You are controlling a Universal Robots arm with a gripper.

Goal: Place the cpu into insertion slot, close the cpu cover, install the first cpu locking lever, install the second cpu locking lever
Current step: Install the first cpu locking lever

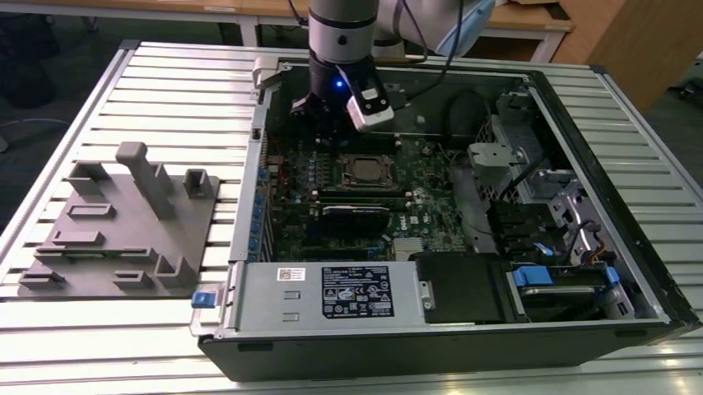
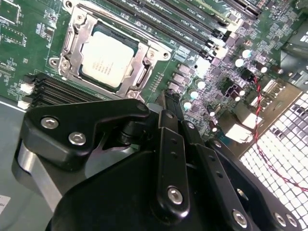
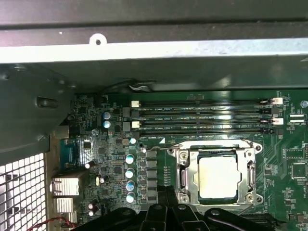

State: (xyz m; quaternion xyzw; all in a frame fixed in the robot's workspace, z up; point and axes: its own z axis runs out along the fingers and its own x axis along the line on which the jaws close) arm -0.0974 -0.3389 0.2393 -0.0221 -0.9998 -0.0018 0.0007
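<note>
The cpu (image 2: 107, 60) (image 3: 217, 177) lies flat in the insertion slot (image 1: 363, 170), its pale silver face up. The cpu cover (image 2: 140, 65) (image 3: 191, 174), a silvery frame, is down around it. A thin metal locking lever (image 2: 125, 26) lies flat along one side of the socket. My gripper (image 1: 318, 130) hangs over the motherboard just beyond the socket, towards the case's far wall. Its black fingers (image 2: 171, 113) (image 3: 166, 195) are shut with nothing between them, a short way above the board and apart from the socket.
The open computer case (image 1: 615, 164) walls in the board on all sides. Memory slots (image 3: 202, 115) run beside the socket. A black expansion card (image 1: 354, 211) and a power supply (image 1: 329, 292) sit nearer the front. A grey fixture plate (image 1: 121, 222) stands on the table at the exterior view's left.
</note>
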